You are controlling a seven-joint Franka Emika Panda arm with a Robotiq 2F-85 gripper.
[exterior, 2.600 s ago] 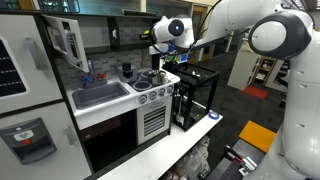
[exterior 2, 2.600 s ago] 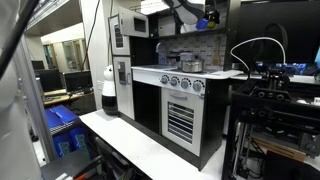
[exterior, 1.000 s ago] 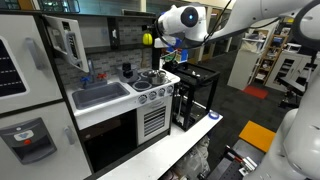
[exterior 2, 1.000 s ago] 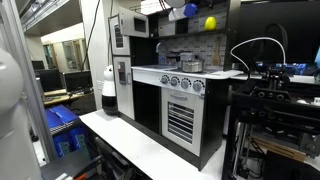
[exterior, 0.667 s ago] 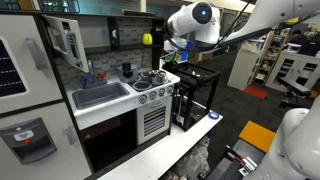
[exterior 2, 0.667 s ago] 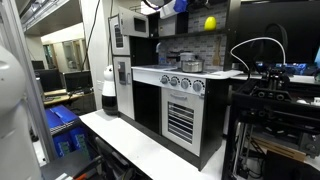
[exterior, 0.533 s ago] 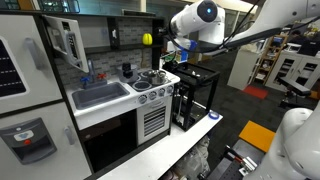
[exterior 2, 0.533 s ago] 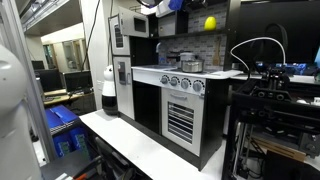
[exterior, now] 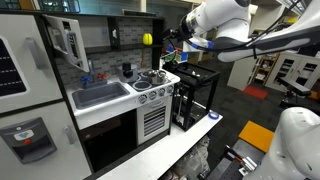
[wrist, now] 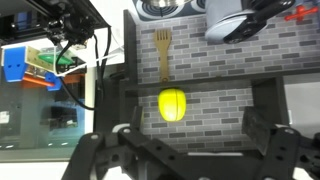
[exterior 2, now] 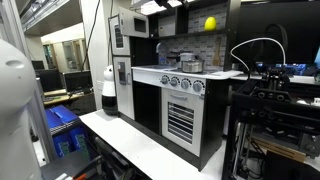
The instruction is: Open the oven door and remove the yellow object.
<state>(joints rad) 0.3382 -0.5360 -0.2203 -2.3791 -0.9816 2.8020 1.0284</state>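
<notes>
One small white-framed oven door (exterior: pixel 66 42) with a dark see-through window is seen at the left of the toy kitchen, swung out from its white cabinet and standing open. Lower and further right, a grey sink (exterior: pixel 100 95) is set into the counter, and dark metal pots (exterior: pixel 147 77) are placed on the stove top beside it.

High above the stove, a small, ribbed, bright yellow toy pepper is found outside the oven. In an exterior view the yellow pepper (exterior 2: pixel 210 22) is shown near the upper edge of the kitchen. In the wrist view the yellow pepper (wrist: pixel 172 104) is centred against a grey brick backsplash (wrist: pixel 225 68) and is seen touching a black shelf (wrist: pixel 210 86). A wooden fork (wrist: pixel 163 50) is fixed to the bricks close by.

The gripper (wrist: pixel 180 152) is spread wide, and nothing is held between its fingers (wrist: pixel 268 140). It is pointed towards the pepper but is clearly apart from it.

To the right, the white robot arm (exterior: pixel 225 20) is seen reaching in from the upper corner. Beneath it, a black open frame (exterior: pixel 195 95) is placed just beside the toy kitchen on the white tabletop (exterior: pixel 170 150).
</notes>
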